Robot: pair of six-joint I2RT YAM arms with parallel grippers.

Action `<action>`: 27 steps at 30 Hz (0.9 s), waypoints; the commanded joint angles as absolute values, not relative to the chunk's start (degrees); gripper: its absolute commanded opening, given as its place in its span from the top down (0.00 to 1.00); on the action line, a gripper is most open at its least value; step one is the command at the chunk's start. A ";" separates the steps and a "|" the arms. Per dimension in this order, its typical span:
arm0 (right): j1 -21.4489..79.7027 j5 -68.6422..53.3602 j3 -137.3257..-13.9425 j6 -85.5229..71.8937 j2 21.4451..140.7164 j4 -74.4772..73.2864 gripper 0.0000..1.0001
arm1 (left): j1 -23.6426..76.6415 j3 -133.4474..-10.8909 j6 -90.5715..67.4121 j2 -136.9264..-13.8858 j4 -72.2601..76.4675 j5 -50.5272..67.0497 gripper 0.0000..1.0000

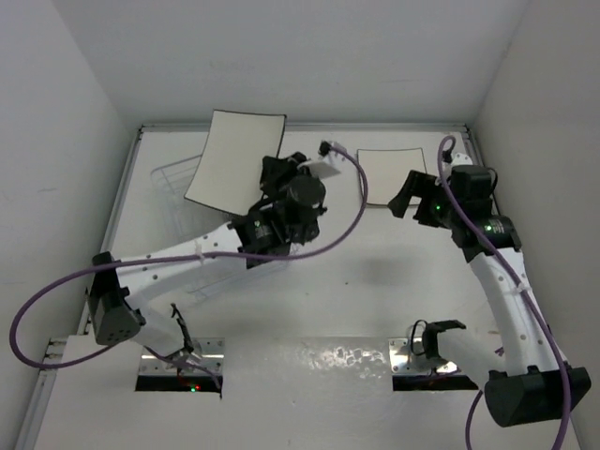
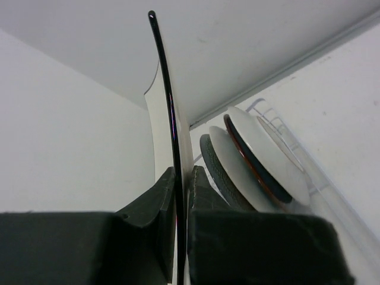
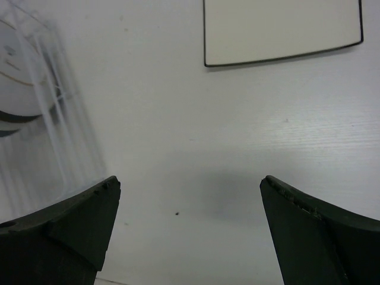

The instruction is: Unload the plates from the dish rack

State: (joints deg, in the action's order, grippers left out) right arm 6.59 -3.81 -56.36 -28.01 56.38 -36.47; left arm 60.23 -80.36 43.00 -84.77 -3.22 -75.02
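Note:
A square cream plate (image 1: 234, 159) with a dark rim hangs tilted above the clear dish rack (image 1: 173, 187), and my left gripper (image 1: 269, 178) is shut on its right edge. The left wrist view shows that plate edge-on (image 2: 169, 107) pinched in the left gripper (image 2: 181, 178). Beyond it, round plates (image 2: 261, 154) stand on edge in the dish rack (image 2: 300, 157). A second square cream plate (image 1: 392, 176) lies flat on the table at the back right, also seen as the square plate (image 3: 282, 29). My right gripper (image 1: 410, 197) (image 3: 189, 181) stands open over bare table, near the front right corner of that plate.
White walls enclose the table on the left, back and right. In the right wrist view the dish rack (image 3: 41, 119) with a round plate (image 3: 18, 77) sits to the left of the gripper. Purple cables loop off both arms.

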 commanded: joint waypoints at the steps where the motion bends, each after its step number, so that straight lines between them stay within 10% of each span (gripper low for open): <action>1: 2.38 -17.20 -60.81 -30.32 55.81 -36.21 0.01 | 67.38 -73.87 58.53 -77.53 13.44 -79.46 1.00; 11: 0.35 -48.13 -67.50 -33.57 61.08 -31.91 0.01 | 85.49 -54.77 65.64 -77.25 21.61 -71.98 1.00; 27: 11.42 -51.77 -53.97 -34.72 65.13 -24.35 0.04 | 97.12 -48.69 74.62 -87.27 35.86 -70.40 1.00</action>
